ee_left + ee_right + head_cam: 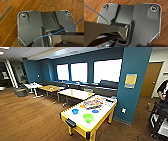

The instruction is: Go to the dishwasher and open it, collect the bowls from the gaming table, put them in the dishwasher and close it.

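The gaming table [100,122], white-topped with a yellow rim, stands in the middle of the head view, a little to the right. On its near half lie the bowls: a deep blue one [75,111], a wider lime-green one [88,118], a flat blue one [95,111] and an orange one [82,106]. Behind them on the table lies a colourful game box [92,104]. The dishwasher is out of view. Both wrist views look down on the robot's own dark plate over a wooden floor.
A teal pillar [131,84] rises just right of the table. Wood-topped and white tables [75,93] line the window bench behind it. A person [163,90] stands by a black cart [160,122] at the right edge. Wooden floor [30,117] stretches to the left.
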`<state>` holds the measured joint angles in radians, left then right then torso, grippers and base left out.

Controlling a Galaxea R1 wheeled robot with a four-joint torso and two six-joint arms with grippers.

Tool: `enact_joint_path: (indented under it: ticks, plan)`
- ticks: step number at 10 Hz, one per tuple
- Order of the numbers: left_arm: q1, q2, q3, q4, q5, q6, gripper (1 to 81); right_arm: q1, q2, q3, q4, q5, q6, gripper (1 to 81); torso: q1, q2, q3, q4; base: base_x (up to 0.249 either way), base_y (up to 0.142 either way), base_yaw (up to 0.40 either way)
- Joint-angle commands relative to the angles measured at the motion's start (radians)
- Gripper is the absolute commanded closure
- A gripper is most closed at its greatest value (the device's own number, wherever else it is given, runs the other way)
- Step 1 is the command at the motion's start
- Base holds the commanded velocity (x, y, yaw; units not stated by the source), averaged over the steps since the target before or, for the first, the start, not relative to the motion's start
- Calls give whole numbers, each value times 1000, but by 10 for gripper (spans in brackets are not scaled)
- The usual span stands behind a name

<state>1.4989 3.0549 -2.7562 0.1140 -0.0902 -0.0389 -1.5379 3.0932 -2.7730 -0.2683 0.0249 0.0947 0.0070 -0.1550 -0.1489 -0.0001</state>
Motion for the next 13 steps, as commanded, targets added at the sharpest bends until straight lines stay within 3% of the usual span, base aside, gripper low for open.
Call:
enact_joint_path:
  ticks: [1, 13]
  plan:
    - [-52, -2, 0, -5, 44, -1, 10, 51, 4, 6, -2, -49, -4, 10, 0, 0, 0, 0, 79, 75, 0]
    - [-53, -4, 0, -5, 44, -1, 10, 51, 4, 4, -2, -49, -4, 10, 0, 0, 0, 0, 80, 78, 0]
